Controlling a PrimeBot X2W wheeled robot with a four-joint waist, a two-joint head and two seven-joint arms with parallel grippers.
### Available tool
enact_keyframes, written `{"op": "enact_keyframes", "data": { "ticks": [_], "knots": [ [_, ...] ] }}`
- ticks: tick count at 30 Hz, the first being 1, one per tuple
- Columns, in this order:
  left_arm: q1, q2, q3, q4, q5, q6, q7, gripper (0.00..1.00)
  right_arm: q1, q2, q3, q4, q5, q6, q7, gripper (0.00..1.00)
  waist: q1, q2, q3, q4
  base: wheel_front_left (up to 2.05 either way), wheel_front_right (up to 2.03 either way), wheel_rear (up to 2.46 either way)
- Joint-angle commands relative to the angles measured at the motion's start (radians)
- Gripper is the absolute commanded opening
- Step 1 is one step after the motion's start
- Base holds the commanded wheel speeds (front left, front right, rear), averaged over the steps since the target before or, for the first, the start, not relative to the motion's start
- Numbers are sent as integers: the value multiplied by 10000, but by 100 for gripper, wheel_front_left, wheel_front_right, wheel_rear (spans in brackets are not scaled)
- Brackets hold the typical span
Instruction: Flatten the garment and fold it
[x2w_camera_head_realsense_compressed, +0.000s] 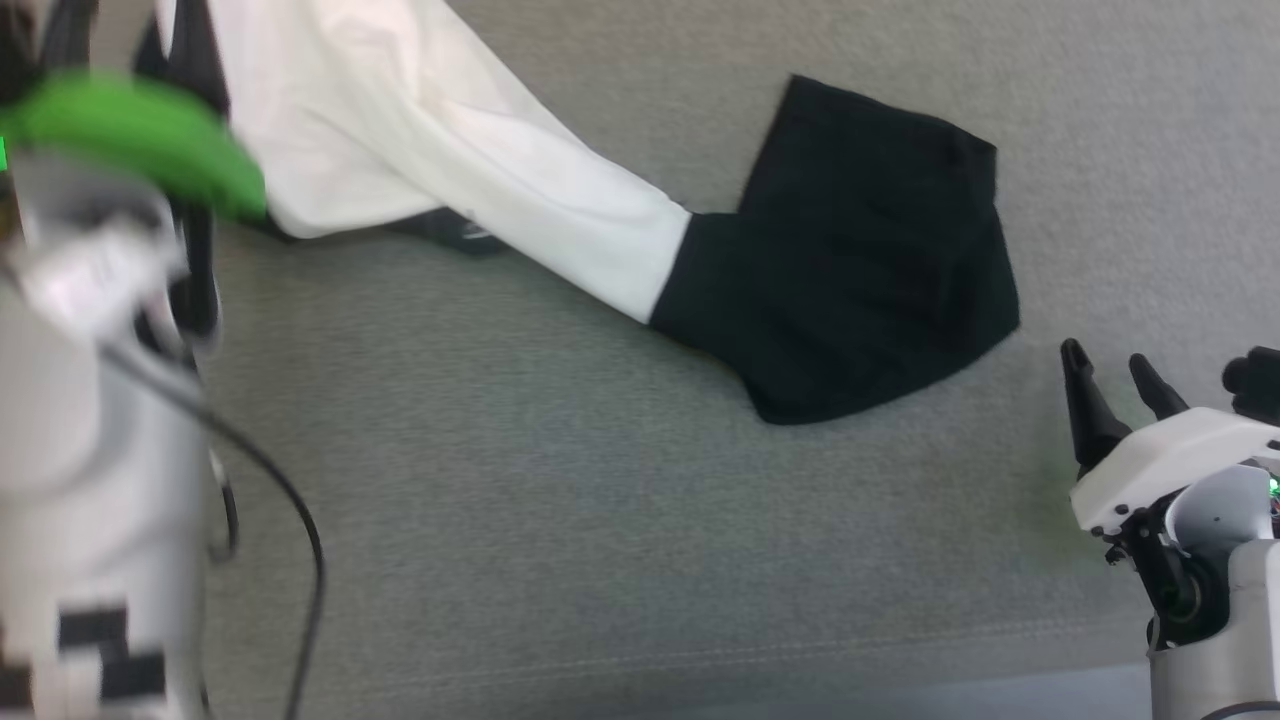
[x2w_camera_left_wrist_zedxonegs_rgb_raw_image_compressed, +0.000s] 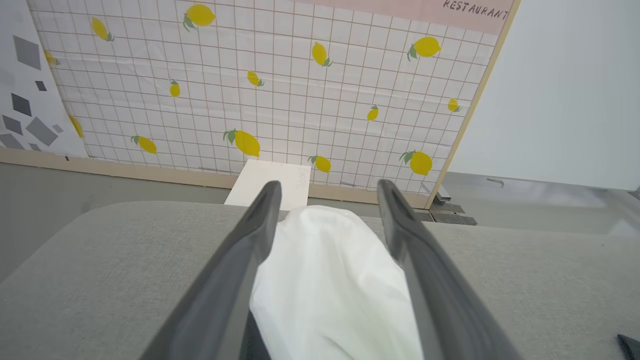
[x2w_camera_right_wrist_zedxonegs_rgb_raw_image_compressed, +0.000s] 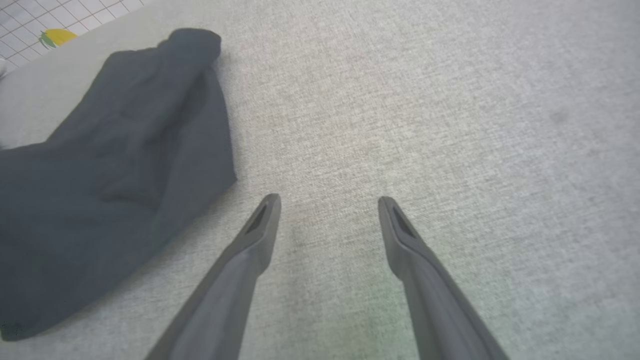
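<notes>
Left gripper (x2w_camera_left_wrist_zedxonegs_rgb_raw_image_compressed: 328, 184): fingers (x2w_camera_left_wrist_zedxonegs_rgb_raw_image_compressed: 235, 270) spread wide, nothing pinched. The white body (x2w_camera_left_wrist_zedxonegs_rgb_raw_image_compressed: 330, 280) bulges up between them, unclamped. Right gripper (x2w_camera_right_wrist_zedxonegs_rgb_raw_image_compressed: 328, 199): also spread and empty, over the bare grey fabric surface (x2w_camera_head_realsense_compressed: 600, 500) just off the black sleeve's (x2w_camera_head_realsense_compressed: 870, 260) robot-right edge, not touching it.

Garment (x2w_camera_head_realsense_compressed: 450, 150): the black sleeve lies on the surface, wrinkled. The white body runs from the sleeve seam off to the robot's left, bunched into a narrow band that ends at the left gripper. A dark scrap shows under the band toward the left gripper; can't tell what part it is. Collar and print: can't make out.

Step, my read: flattening phase, no fold made. Next move likely needs a grip at each end, right gripper on the sleeve's outer hem and left on the body far from the sleeve, then pull apart and lay flat. Thin cloth, so pinch low.

Text: "RESTAURANT" lettering (x2w_camera_left_wrist_zedxonegs_rgb_raw_image_compressed: 475, 9) on the lemon-print backdrop (x2w_camera_left_wrist_zedxonegs_rgb_raw_image_compressed: 300, 75) beyond the body's far end from the sleeve, top clipped. The white card (x2w_camera_left_wrist_zedxonegs_rgb_raw_image_compressed: 270, 180) has faint marks, unreadable. No garment label is legible.
</notes>
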Motion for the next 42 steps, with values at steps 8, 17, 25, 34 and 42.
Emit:
{"op": "enact_keyframes", "data": {
  "ticks": [8, 17, 25, 34, 42],
  "knots": [
    [4751, -1120, 512, -1988, -686, 755, -1212, 100, 38, 10, 1078, -375, -372, -15, 979, 100, -1, -1, -1721, 1641, 0, 0, 0],
    [6692, -1861, 350, -2735, -1124, 1078, -1154, 100, -575, 11, 4064, -12, -1355, -15, 2863, 100, -1, -1, -1831, 1976, 0, 0, 0],
    [6582, -1803, 109, -3004, -973, 1122, -1077, 100, -1993, 11, 4654, 1775, -2356, -15, 3473, 100, -1, -1, -1488, 2285, 0, 0, 0],
    [6447, -1816, -87, -2922, -895, 1145, -1151, 100, -2654, 11, 4986, 3522, -2459, -15, 3646, 51, -1, -1, -1312, 2361, 0, 0, 0],
    [6550, -1803, -165, -2807, -945, 1178, -1134, 100, -2371, -187, 4944, 2705, -1027, -15, 2655, 0, -1, -1, -1694, 2332, 0, 0, 0]
  ]
}}
